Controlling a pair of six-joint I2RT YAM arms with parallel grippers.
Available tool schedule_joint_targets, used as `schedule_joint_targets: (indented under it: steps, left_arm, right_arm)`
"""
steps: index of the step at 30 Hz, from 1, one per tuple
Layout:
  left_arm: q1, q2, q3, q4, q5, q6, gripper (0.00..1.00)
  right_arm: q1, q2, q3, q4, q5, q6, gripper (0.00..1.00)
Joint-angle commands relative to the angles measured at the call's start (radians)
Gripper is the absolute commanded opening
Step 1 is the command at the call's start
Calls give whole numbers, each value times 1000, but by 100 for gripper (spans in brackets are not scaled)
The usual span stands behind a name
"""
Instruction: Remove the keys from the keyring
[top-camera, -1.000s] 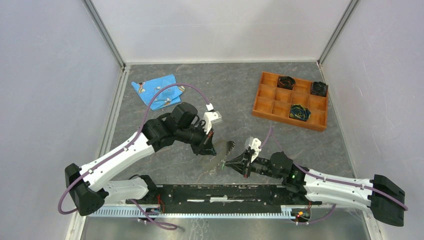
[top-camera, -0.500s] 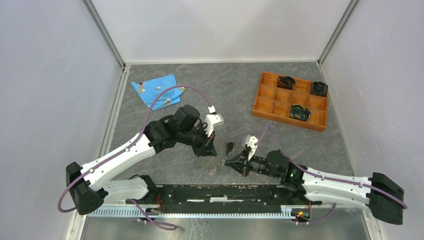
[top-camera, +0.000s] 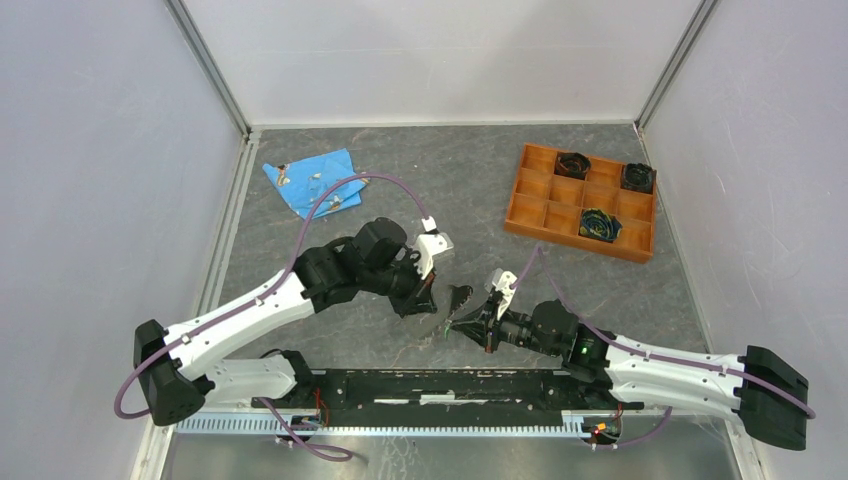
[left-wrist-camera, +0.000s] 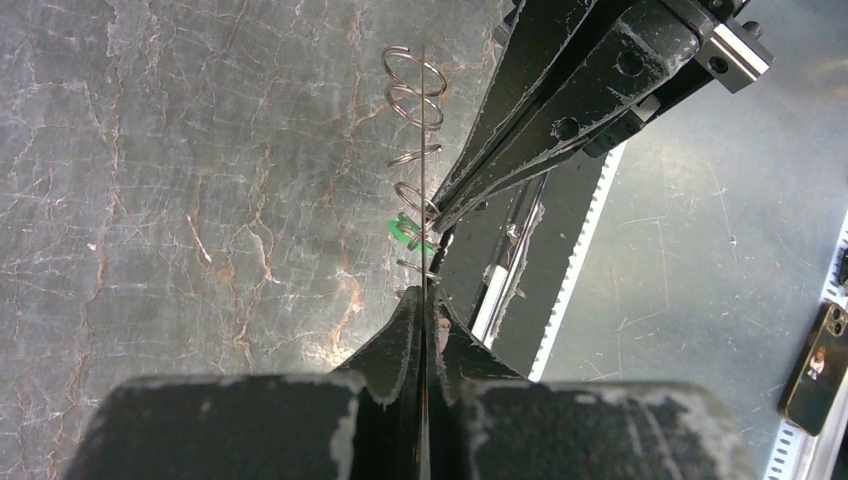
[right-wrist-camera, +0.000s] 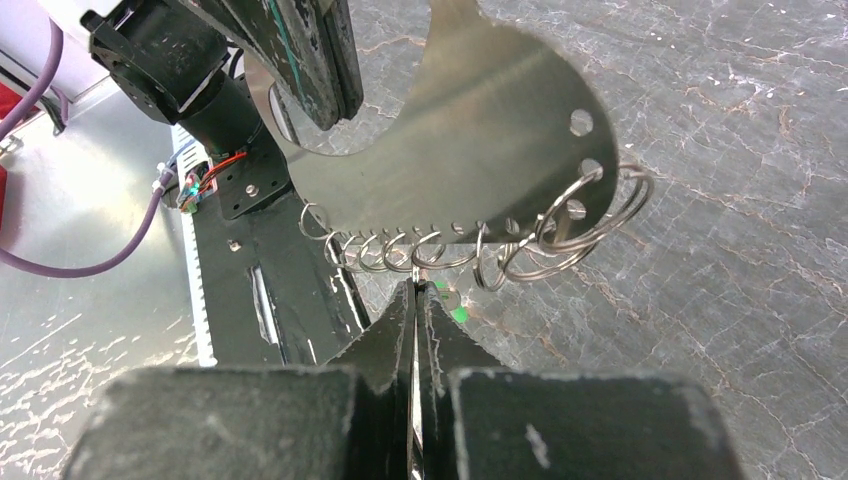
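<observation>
Starting at the left, we see the left hand (top-camera: 424, 298) clamped on that flat grey plate, holding it off the surface (top-camera: 460, 190) with a wire coil strung along its lower edge. Just right of it the right hand (right-wrist-camera: 415, 292) is pinched shut on what looks like part of that coil, beside the small green piece (right-wrist-camera: 458, 314). We judge that a pull could twist the plate in the left grip or slip off the thin wire, since only fingertips hold it.
</observation>
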Motion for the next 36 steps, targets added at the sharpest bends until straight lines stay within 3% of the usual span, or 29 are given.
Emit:
schedule_joint_targets:
  steps: [1,36]
  left_arm:
    - [-20,8,-2,61,-41,24,2]
    - [-71,-29,-67,134,-192,-2,2]
  right_arm:
    - [3,-14,38,18,26,10,0]
    - [2,-43,58,-13,54,42,0]
